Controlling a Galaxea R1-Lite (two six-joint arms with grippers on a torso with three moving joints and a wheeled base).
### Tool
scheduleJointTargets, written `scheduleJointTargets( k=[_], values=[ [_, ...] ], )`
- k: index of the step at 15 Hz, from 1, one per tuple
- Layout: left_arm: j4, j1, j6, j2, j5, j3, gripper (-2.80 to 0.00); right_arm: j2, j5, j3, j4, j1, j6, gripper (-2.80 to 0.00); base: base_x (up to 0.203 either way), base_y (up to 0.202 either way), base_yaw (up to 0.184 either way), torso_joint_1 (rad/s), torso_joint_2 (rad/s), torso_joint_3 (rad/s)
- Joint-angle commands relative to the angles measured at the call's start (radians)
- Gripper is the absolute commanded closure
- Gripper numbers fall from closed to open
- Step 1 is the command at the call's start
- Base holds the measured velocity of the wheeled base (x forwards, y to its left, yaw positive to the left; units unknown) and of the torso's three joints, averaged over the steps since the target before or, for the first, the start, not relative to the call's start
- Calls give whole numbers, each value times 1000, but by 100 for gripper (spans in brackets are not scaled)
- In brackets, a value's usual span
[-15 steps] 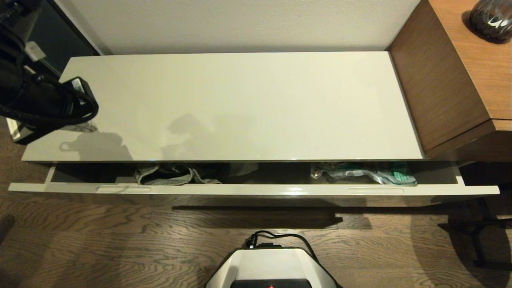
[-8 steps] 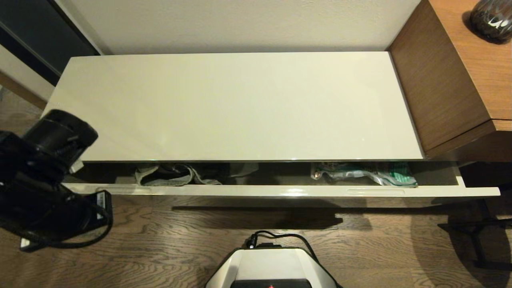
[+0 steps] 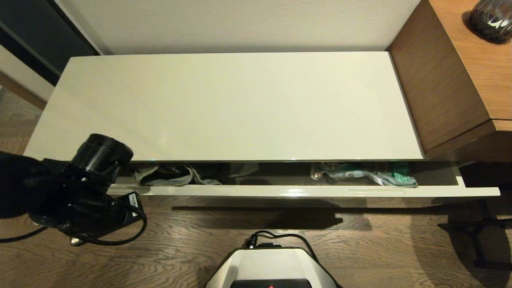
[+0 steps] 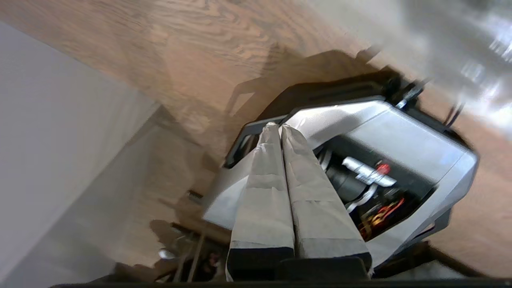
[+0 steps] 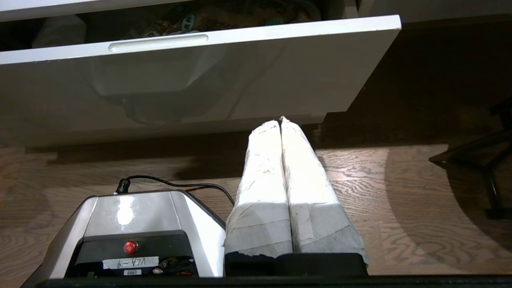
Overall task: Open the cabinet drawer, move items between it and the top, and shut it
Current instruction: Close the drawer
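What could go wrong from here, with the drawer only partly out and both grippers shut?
1. The cabinet drawer stands only part-way out; the denim garment lies largely under the top, so a reach in may hit the slab's edge.
2. The left gripper is shut and faces the robot's base, so it must turn and open first.
3. The right gripper is high, held back from the drawer's front.

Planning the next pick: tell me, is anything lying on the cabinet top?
No, the top is bare; the denim garment lies in the drawer.

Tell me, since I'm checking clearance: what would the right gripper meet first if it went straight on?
Most likely the glossy front of the drawer; the shut right gripper points at its lower edge, though depth is unclear.
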Motion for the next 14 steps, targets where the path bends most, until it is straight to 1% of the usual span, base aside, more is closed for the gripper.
scheduleJointTargets(
  k=[1,2,4,7,9,11,14],
  values=[
    [-1,16,-13,51,0,-66,0,1,0,0,0,0,1,0,0,0,0,0,0,0],
    [9,30,-15,64,-1,-122,0,1,0,1,0,0,1,0,0,0,0,0,0,0],
    [70,56,-16,91,-5,-231,0,1,0,2,-1,0,1,0,0,0,0,0,0,0],
    [193,91,-6,145,0,-453,0,1,0,2,0,0,1,0,0,0,0,0,0,0],
    [263,100,8,168,3,-554,0,1,0,2,0,0,1,0,0,0,0,0,0,0],
    [308,101,13,178,3,-592,0,1,0,1,0,0,1,0,0,0,0,0,0,0],
    [345,85,14,135,-1,-590,0,1,0,1,-1,0,1,0,0,0,0,0,0,0]
  ],
)
